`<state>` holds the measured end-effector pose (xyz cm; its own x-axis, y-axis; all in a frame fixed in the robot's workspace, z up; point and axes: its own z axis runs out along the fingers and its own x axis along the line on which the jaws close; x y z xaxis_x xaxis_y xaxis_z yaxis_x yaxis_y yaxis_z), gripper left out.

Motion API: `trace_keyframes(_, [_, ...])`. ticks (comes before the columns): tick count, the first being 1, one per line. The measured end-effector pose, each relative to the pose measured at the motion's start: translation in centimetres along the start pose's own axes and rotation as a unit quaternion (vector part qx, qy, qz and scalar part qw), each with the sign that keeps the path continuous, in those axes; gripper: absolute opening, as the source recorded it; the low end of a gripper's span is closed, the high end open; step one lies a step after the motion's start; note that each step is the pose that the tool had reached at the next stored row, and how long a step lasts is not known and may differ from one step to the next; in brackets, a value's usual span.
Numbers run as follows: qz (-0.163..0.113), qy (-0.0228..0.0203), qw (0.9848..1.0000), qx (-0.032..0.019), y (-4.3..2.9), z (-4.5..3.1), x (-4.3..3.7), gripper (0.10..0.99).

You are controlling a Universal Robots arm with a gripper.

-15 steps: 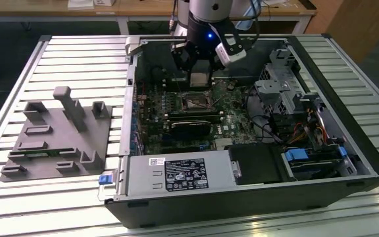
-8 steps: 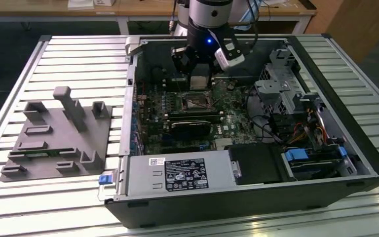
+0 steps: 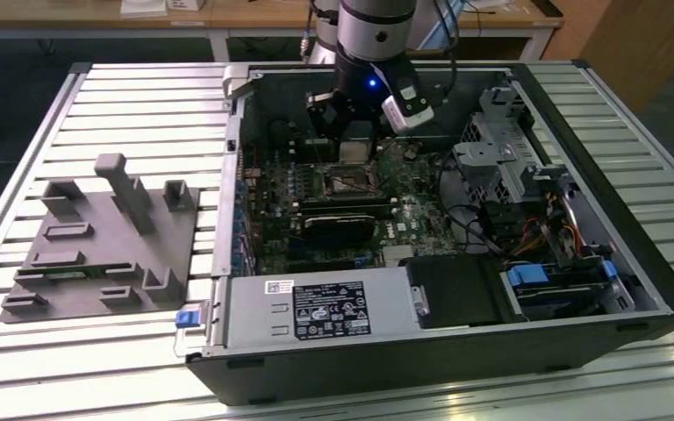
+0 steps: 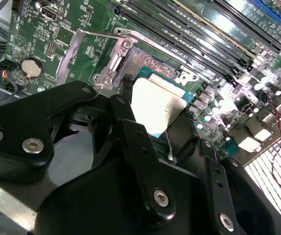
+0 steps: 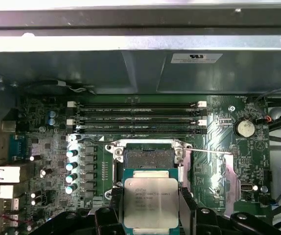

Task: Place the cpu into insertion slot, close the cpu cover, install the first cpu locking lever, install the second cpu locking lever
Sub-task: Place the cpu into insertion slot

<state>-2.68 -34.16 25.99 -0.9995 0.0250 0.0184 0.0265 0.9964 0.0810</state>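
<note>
End effector: the end effector (image 5: 150, 197) is clenched on the cpu, with one black finger (image 5: 187, 208) on each of two opposite edges.
Cpu: the cpu (image 5: 151, 209) is held flat with its pale metal face toward the first wrist view. It sits just short of the insertion slot, apart from it and not seated. In the second wrist view the cpu (image 4: 157, 105) hangs between the fingers just beside the slot.
Insertion slot: the insertion slot (image 5: 148, 159) is a dark square with a silvery rim on the green board. Its contact field is bare.
Cpu cover: the cpu cover (image 4: 115, 55) is a silvery frame swung up off the slot, standing at one edge of it.
Locking lever: a thin wire lever (image 5: 209, 151) runs out sideways from a corner of the slot, over the board.
Memory rows: four long black memory rows (image 5: 138, 117) lie just beyond the slot, parallel to its far edge.
Arm: in the exterior view the silver arm (image 3: 372, 26) reaches down into the computer case (image 3: 618, 237), over the slot (image 3: 347, 181).
Black card: the long black card (image 3: 337, 224) lies just beside the slot.
Power-supply box: the power-supply box (image 3: 313, 311) is farther from the slot than the card, on the same side.
Grey fixture: the grey fixture (image 3: 103, 237) rests on the slatted tabletop (image 3: 138, 114), outside the case. It is well apart from the slot, toward the exterior view's left.
</note>
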Motion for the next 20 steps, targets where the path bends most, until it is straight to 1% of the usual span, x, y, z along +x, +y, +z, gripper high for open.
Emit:
trace_keyframes(2, [0.000, 0.0000, 1.0000, 0.0008, -0.01, 0.18, -0.01, 0.537])
trace_keyframes(7, [0.000, -0.0001, 1.0000, 0.0015, -0.01, 0.18, -0.01, 0.537])
trace_keyframes(8, [0.004, -0.0003, 1.0000, 0.0015, -0.01, 0.19, -0.01, 0.537])
trace_keyframes(12, [0.034, -0.0027, 0.9994, 0.0009, -0.02, 0.24, -0.01, 0.537])
trace_keyframes(14, [0.050, -0.0040, 0.9987, 0.0006, -0.02, 0.27, -0.02, 0.537])
trace_keyframes(16, [0.067, -0.0054, 0.9977, 0.0003, -0.02, 0.30, -0.02, 0.537])
trace_keyframes(20, [0.100, -0.0080, 0.9949, -0.0003, -0.02, 0.35, -0.02, 0.537])
